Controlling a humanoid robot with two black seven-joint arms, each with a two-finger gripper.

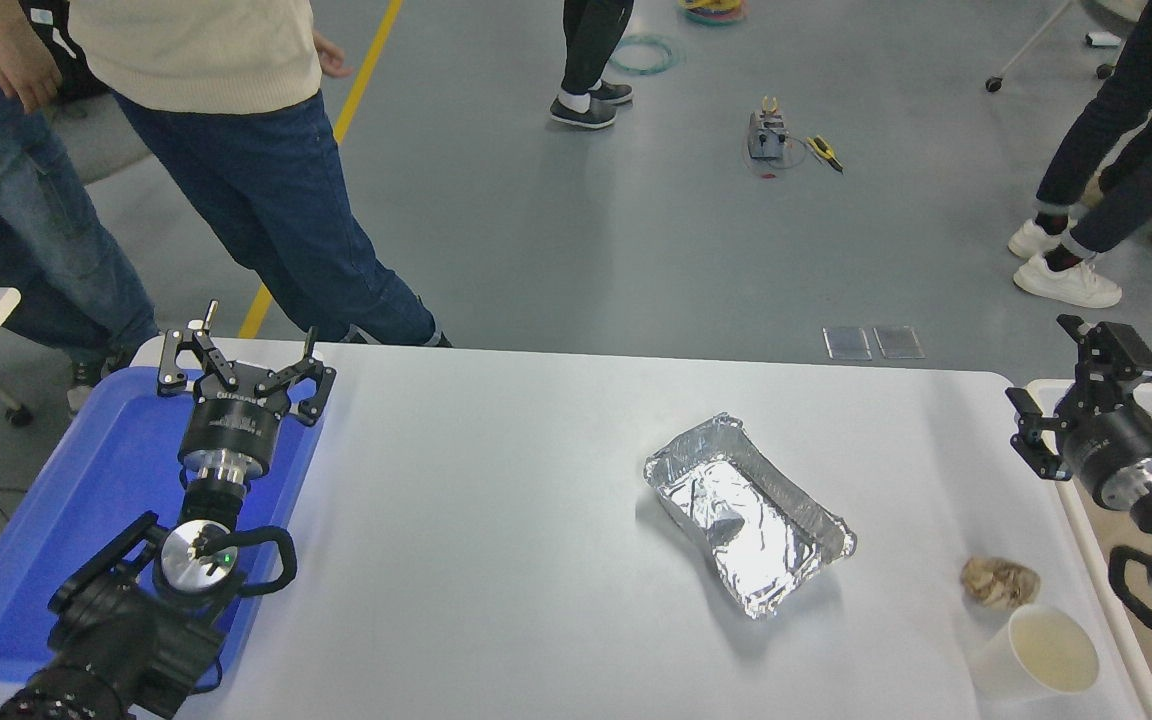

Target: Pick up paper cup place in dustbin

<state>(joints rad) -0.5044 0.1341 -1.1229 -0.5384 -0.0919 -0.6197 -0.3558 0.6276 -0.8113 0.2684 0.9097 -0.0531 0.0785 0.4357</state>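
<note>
The small white paper cup (1041, 655) stands upright near the table's front right corner, its cream inside showing. The dustbin (1101, 560), with a pale cream rim and beige inside, stands off the table's right edge and is partly hidden by the right arm. My right gripper (1061, 385) is open and empty, above the dustbin's far left corner, well beyond the cup. My left gripper (241, 365) is open and empty, parked over the blue tray at the left.
A silver foil tray (746, 510) lies at the table's middle right. A crumpled brown paper wad (999, 582) lies just beyond the cup. A flat blue tray (96, 500) lies at the left edge. People stand beyond the far side.
</note>
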